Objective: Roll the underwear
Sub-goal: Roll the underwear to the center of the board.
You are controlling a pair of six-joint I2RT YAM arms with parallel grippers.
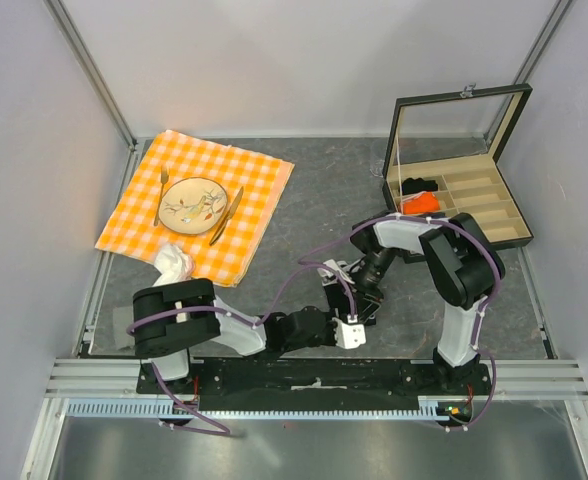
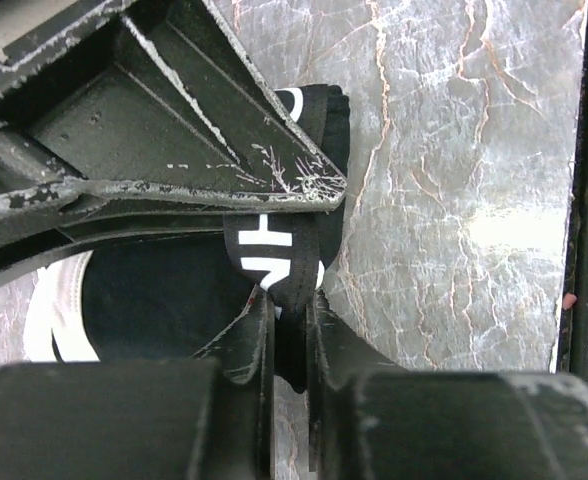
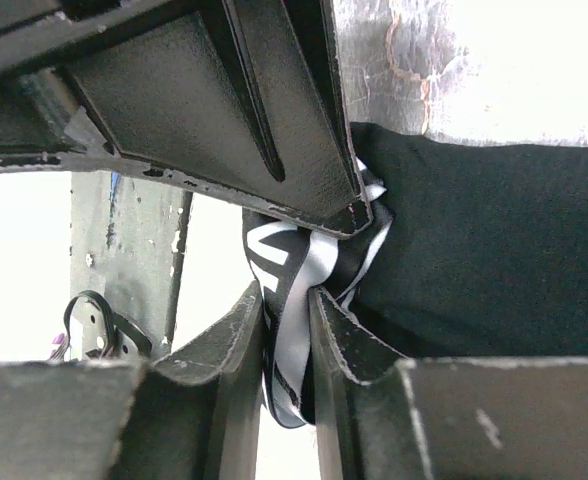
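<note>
The underwear (image 1: 362,297), black with a white lettered waistband, sits on the grey table between both grippers and is mostly hidden by them in the top view. My left gripper (image 1: 352,312) is shut on a fold of the waistband; in the left wrist view (image 2: 289,300) the band (image 2: 272,252) runs between the fingers and black fabric (image 2: 164,300) spreads to the left. My right gripper (image 1: 366,288) is shut on another bunched part of the waistband (image 3: 292,300), with black fabric (image 3: 484,250) to its right. The two grippers are close together.
A dark compartment box (image 1: 484,205) with an open glass lid stands at the back right, holding an orange roll (image 1: 424,201) and a black roll (image 1: 415,185). An orange checked cloth (image 1: 259,180) with plate (image 1: 194,205), fork and knife lies back left, with a white crumpled napkin (image 1: 172,264) beside it.
</note>
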